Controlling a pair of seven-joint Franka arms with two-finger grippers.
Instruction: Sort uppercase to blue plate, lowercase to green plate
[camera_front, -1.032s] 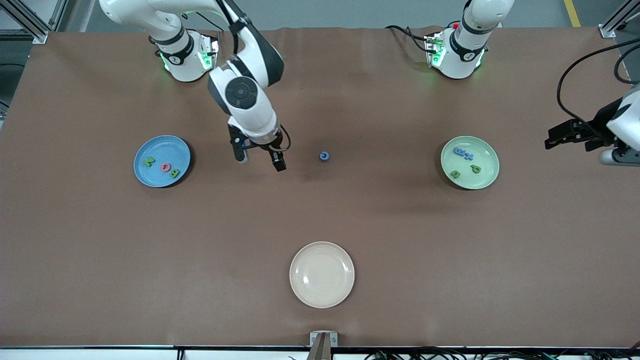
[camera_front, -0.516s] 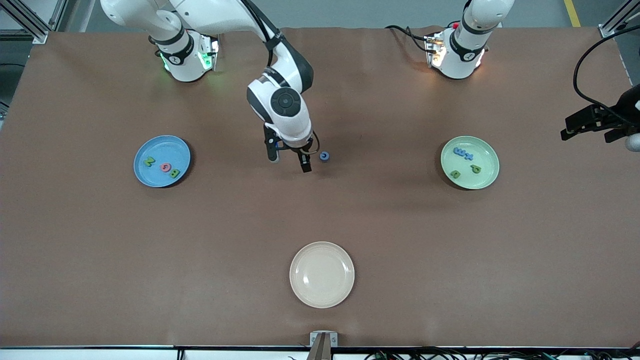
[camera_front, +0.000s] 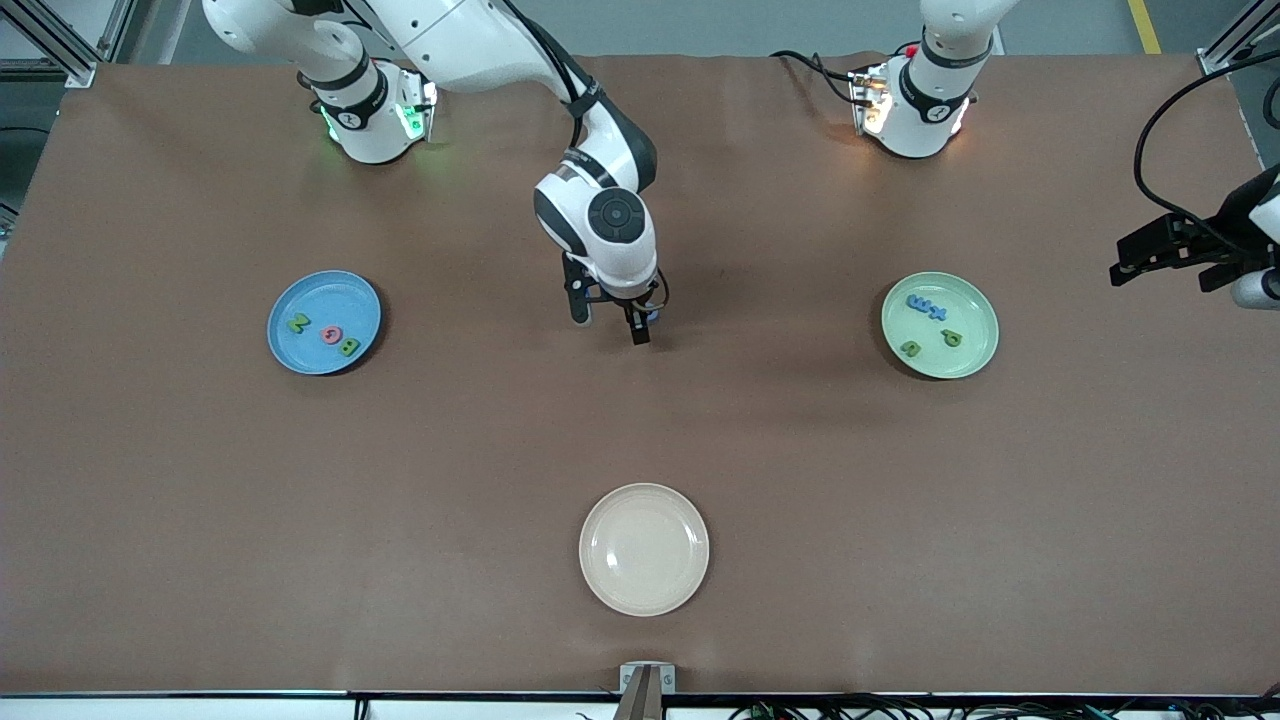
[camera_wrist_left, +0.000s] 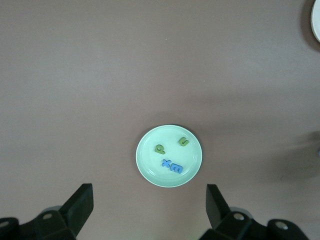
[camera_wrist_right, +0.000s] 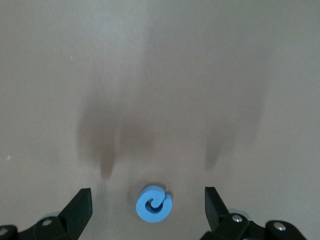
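Note:
The blue G (camera_wrist_right: 154, 203), an uppercase letter, lies flat on the brown table between the fingers of my open right gripper (camera_wrist_right: 147, 197), which hangs just over it (camera_front: 610, 322). The blue plate (camera_front: 330, 293) holds a green N (camera_front: 298, 323), a pink Q (camera_front: 332, 334) and a green B (camera_front: 349, 347). The green plate (camera_front: 968, 312) carries lowercase letters: blue m (camera_wrist_left: 176, 168), blue x (camera_wrist_left: 166, 163), green p (camera_wrist_left: 160, 149) and green u (camera_wrist_left: 183, 142). My left gripper (camera_front: 1135, 258) waits open and high over the table's end past the green plate (camera_wrist_left: 145, 160).
A cream plate (camera_front: 643, 549) sits near the table's front edge, nearer the camera than the G. A black cable (camera_front: 1150, 130) loops by the left arm at the table's end.
My right gripper has travelled from near the blue plate toward the left arm's end and now stands over the blue G. The left gripper has shifted slightly.

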